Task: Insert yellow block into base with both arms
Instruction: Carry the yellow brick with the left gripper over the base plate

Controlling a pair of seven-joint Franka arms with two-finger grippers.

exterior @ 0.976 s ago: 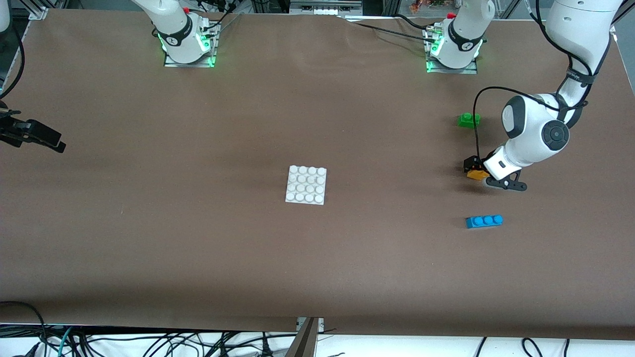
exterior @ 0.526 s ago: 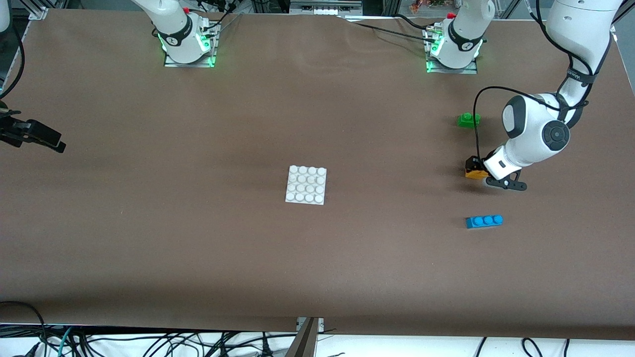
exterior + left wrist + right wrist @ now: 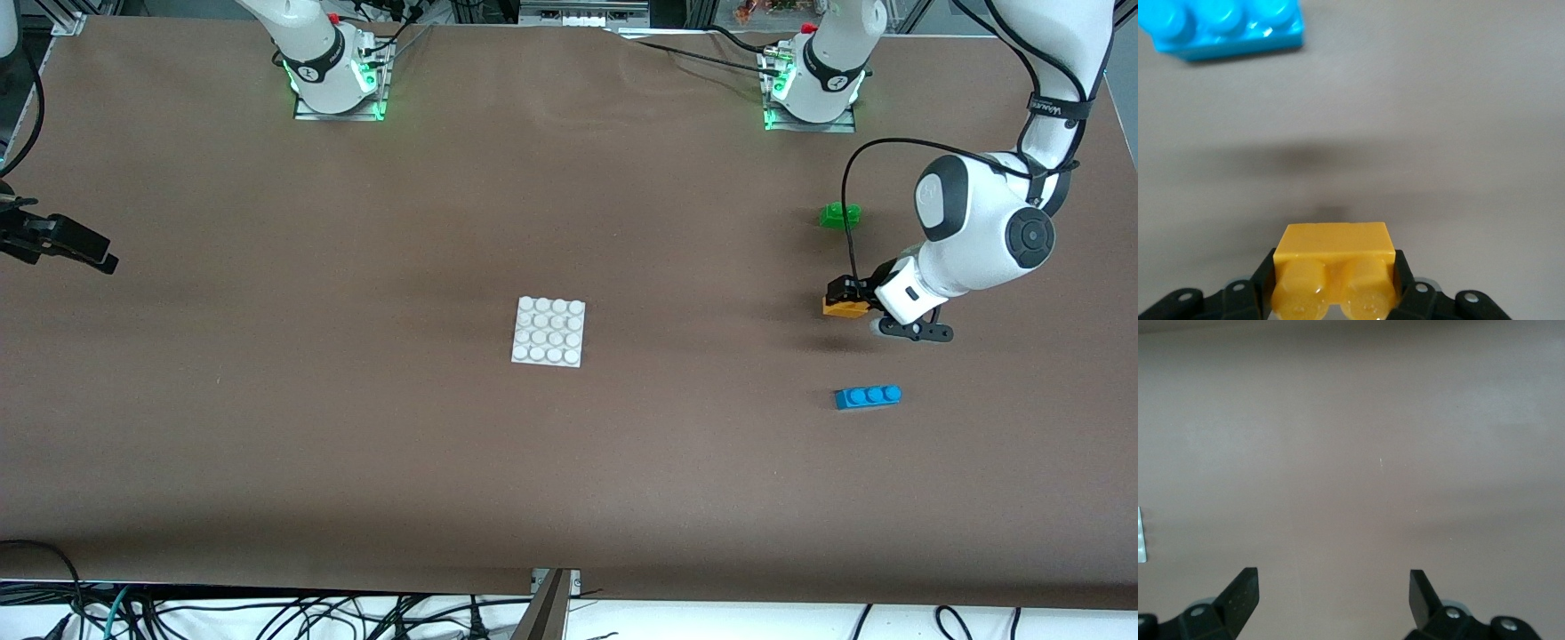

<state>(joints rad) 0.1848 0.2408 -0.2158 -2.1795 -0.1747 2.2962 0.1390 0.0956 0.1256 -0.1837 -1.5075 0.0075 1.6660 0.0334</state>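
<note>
My left gripper [image 3: 845, 300] is clamped on the yellow block [image 3: 845, 308] at the right of the front view, the block's long axis spanning my fingers. The base [image 3: 549, 332] lies at the frame's centre, well apart from the right arm's end. My right gripper [image 3: 1331, 593] waits with jaws wide, empty, at the left edge.

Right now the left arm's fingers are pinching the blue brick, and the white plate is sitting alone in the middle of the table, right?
Not quite. The left gripper is pinching the yellow block, not the blue brick, which lies untouched on the table, as the left wrist view shows. The white base does sit alone mid-table.
</note>
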